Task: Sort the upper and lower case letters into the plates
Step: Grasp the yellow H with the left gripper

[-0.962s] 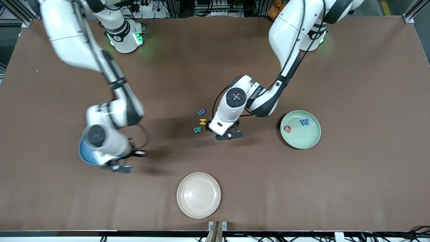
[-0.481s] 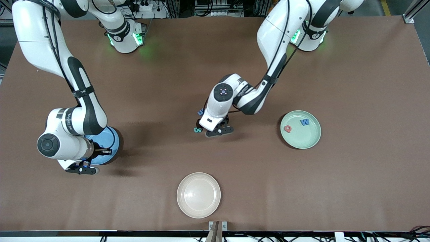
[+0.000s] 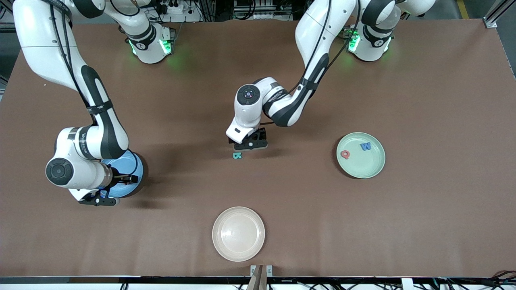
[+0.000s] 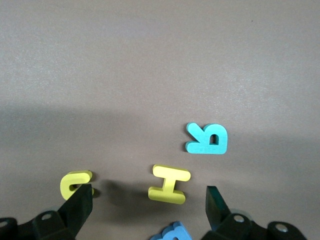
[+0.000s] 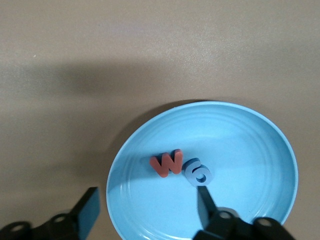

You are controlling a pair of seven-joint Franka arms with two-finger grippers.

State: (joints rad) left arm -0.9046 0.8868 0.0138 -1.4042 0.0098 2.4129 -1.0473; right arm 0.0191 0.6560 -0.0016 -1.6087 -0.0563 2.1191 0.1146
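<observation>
So four letters sit plated, two in the blue plate (image 5: 260, 145) under the right gripper (image 5: 147, 207), two in the green plate (image 3: 373, 167), while the left gripper (image 4: 147, 207) hovers mid-counter, both jaws wide, over the yellow H (image 4: 169, 184) and its unsorted neighbours.

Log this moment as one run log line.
right gripper: jaws open over blue plate, red w in it | left gripper: jaws open over yellow H | mint plate: two letters

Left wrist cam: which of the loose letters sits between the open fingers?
The yellow H. It lies on the table between the left gripper fingers; the teal letter lies outside them and the yellow curved letter touches one fingertip.
</observation>
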